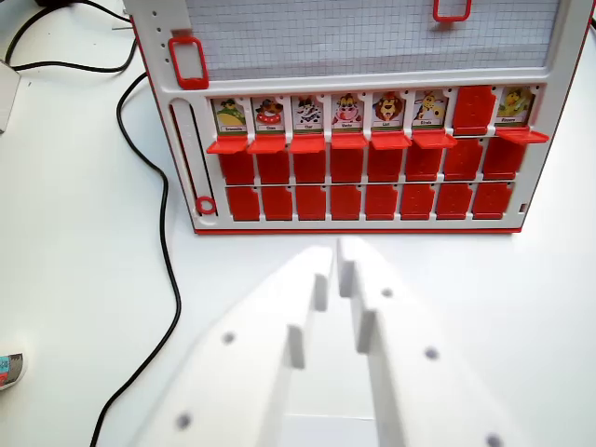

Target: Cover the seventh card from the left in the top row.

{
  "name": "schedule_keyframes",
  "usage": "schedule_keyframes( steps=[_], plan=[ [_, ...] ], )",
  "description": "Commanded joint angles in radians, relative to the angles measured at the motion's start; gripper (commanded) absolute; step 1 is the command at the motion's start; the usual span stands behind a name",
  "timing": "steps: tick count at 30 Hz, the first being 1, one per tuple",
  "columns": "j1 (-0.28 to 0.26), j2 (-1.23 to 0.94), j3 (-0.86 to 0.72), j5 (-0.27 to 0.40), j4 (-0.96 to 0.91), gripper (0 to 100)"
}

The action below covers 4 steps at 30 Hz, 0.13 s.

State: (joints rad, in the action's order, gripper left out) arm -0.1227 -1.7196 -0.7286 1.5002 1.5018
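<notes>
A white game board with red flaps lies at the top of the wrist view. Its top row shows several animal picture cards, such as the first card and the last card, each with its flap folded down. The seventh slot from the left shows a raised red flap and no picture. In the two lower rows every slot shows only red. My white gripper fills the bottom centre, just in front of the board's near edge. Its fingers are nearly together with nothing between them.
A black cable runs down the white table left of the board. A red clip sits on the board's upper left and a red ring in its left slot. A small coloured object lies at the left edge.
</notes>
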Motion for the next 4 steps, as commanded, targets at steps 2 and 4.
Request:
schedule_keyframes(
  steps=[2, 4],
  plan=[
    [-0.006, -0.123, 0.049, -0.002, 0.0, 0],
    [0.002, -0.135, 0.043, 0.002, 0.006, 0]
  ],
)
